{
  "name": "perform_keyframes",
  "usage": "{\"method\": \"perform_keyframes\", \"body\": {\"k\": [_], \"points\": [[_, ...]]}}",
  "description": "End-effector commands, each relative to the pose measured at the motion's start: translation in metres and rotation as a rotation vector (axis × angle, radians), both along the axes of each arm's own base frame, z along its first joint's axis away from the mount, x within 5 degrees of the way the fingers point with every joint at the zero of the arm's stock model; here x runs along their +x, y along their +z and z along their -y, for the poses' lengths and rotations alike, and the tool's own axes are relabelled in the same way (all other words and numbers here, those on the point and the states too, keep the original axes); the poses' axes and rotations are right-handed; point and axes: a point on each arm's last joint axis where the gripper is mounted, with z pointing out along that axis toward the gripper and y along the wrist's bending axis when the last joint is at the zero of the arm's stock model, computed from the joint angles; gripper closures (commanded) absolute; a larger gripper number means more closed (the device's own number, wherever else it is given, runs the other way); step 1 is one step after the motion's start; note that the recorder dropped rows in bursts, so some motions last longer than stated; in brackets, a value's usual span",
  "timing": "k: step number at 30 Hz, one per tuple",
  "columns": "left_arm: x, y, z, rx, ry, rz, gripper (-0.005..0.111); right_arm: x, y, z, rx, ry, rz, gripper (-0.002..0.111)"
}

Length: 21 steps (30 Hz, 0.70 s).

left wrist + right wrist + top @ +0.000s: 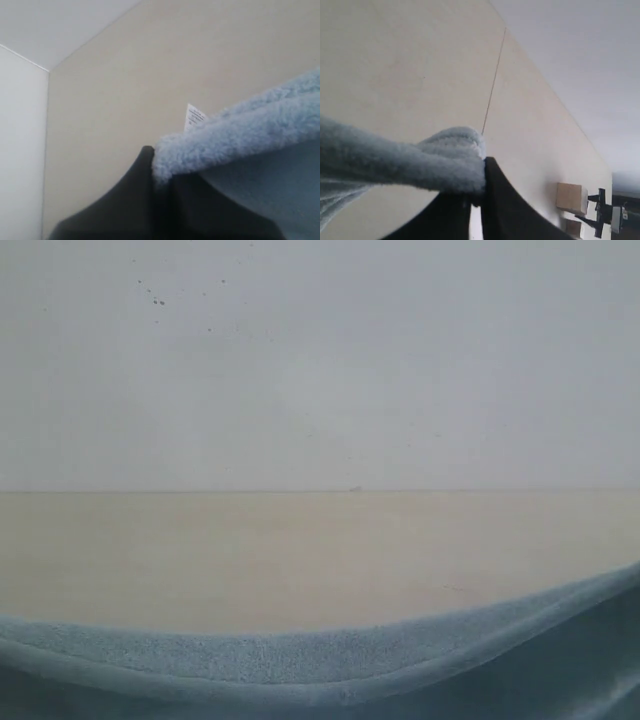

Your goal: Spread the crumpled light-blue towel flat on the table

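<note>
While the towel hangs between both grips, its hem sags low before the tabletop in the exterior view. Left wrist: the left fingers pinch a corner, care tag just beyond them. Right wrist: the right fingers clench a bunched edge.

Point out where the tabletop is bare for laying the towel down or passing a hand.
Free: the smooth pale beige table lies bare in one band, bordered by the white wall behind and the hem of the pale light-blue fluffy terry-cloth towel in front. Crowded: the near edge, where the towel spans the exterior view, higher on the right.
</note>
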Motion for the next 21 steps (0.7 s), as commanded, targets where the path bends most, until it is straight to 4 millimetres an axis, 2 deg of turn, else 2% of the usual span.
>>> {"method": "perform_keyframes", "body": {"k": [1,5,10,18,21], "points": [[0.038,-0.02,0.019,0.072,0.018,-0.01,0.103,0.036,-0.021,-0.011,0.0,-0.005,-0.033,0.104],[0.077,-0.049,0.019,0.026,0.082,-0.099,0.103,0.07,-0.042,-0.001,0.099,-0.057,-0.073,0.104],[0.126,-0.068,0.006,-0.088,0.132,-0.141,0.103,0.11,-0.055,0.015,0.207,-0.123,-0.077,0.104],[0.193,-0.094,-0.001,-0.16,0.136,-0.181,0.103,0.179,-0.089,0.016,0.255,-0.128,-0.185,0.104],[0.216,-0.107,-0.007,-0.178,0.147,-0.195,0.094,0.205,-0.103,0.012,0.264,-0.124,-0.206,0.104]]}}
